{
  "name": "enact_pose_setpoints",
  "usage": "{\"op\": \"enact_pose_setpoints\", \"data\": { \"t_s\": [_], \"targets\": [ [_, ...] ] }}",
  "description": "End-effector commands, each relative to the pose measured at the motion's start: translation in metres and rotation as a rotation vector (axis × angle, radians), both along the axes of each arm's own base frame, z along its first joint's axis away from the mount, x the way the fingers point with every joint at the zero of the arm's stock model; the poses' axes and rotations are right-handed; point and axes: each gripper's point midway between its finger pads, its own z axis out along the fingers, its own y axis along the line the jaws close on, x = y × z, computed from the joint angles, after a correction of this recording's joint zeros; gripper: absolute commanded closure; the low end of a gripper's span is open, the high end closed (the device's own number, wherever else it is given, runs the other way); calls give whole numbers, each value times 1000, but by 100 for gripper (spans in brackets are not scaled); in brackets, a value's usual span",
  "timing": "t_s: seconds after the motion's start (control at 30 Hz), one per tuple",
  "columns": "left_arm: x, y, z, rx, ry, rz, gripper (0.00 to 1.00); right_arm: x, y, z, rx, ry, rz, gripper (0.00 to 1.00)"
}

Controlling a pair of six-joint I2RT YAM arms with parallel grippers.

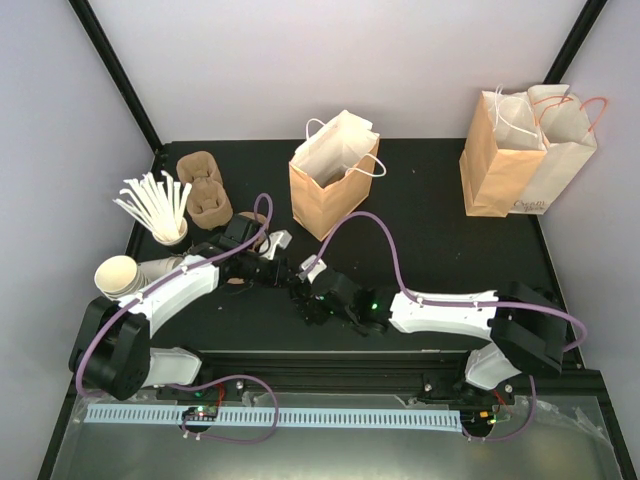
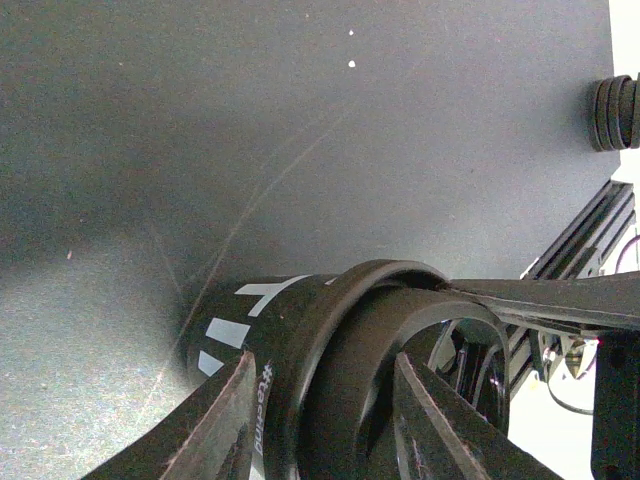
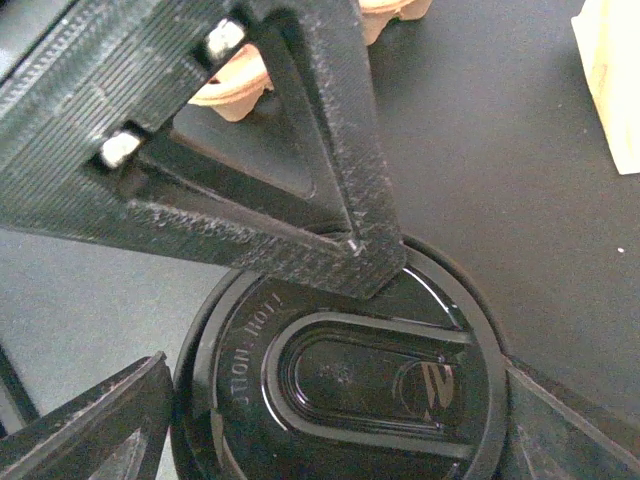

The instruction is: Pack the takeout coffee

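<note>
Left gripper [image 2: 325,400] apparently clamps lidded takeout coffee [image 3: 350,390].

The takeout coffee [image 3: 340,390] shows a glossy black lid and white-marked black band.

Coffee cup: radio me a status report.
Left gripper, right gripper both at the lid, grips unclear. Coffee cup lidded, between them. Nothing seen blocking the open bag.

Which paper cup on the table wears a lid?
The small black-banded paper cup with the glossy black round plastic lid; the stacked white paper cups lying at the left edge are lidless.
</note>
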Motion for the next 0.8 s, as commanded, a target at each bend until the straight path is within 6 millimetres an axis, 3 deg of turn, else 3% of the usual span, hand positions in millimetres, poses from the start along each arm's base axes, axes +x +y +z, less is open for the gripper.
{"op": "enact_pose_setpoints", "data": {
  "t_s": [0.0,0.23,0.77],
  "targets": [
    [-11,16,-27,118,49,25,61,-32,-42,-45,-216,151,8,12],
    [-12,15,-27,133,48,20,61,-26,-43,-25,-188,123,-24,4],
    [-12,11,-26,144,46,13,61,-21,-54,23,-45,154,-80,0]
  ]
}}
